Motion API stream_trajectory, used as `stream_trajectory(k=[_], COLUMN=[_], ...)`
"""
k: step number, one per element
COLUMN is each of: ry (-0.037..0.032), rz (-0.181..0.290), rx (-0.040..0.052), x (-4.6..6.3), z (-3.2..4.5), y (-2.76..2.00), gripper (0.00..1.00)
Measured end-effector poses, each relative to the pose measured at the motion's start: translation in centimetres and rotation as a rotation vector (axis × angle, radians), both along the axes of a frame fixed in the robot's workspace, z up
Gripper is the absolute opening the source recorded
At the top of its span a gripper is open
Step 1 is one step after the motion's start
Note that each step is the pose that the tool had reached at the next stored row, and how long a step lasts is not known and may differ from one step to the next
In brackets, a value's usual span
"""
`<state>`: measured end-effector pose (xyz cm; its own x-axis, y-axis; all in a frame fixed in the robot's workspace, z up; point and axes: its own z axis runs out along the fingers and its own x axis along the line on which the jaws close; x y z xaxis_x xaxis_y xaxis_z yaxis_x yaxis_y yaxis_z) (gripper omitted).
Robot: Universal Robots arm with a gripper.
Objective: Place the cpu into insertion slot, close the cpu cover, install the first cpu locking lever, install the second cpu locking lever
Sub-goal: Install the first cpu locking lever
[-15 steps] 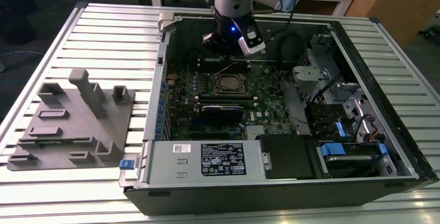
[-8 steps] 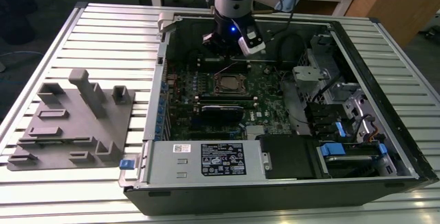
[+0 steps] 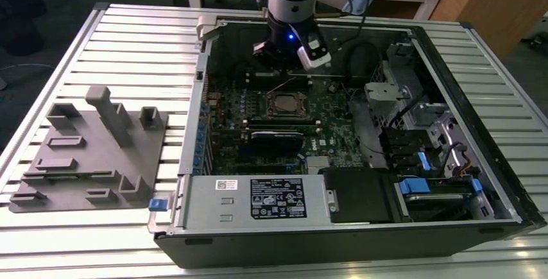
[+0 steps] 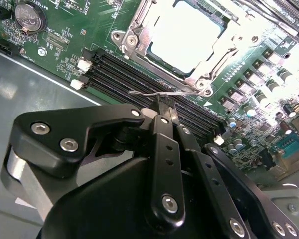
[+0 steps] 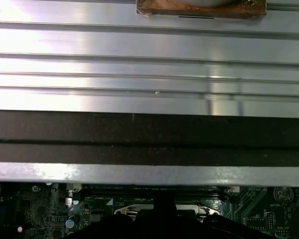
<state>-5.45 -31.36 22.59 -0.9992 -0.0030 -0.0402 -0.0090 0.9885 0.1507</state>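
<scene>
One locking lever (image 4: 139, 92) touches the closed claw (image 4: 163, 103), just beside the cpu (image 4: 187, 36).

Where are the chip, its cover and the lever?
chip (image 4: 189, 37): second wrist view, middle of its bright top.
cover (image 4: 147, 27): second wrist view, the frame's side bar.
lever (image 4: 144, 92): second wrist view, bare stretch of the thin wire.

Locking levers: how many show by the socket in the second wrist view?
1: a thin wire lever along the socket edge, at the gripper tip. A second may be hidden.
</scene>
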Motion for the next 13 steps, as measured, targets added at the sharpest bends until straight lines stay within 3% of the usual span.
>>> stream_trajectory(k=[13], ry=[0.0001], rz=[0.0], rx=[-0.0002], x=[0.17], z=[-0.37], y=[-0.16], gripper=[0.11])
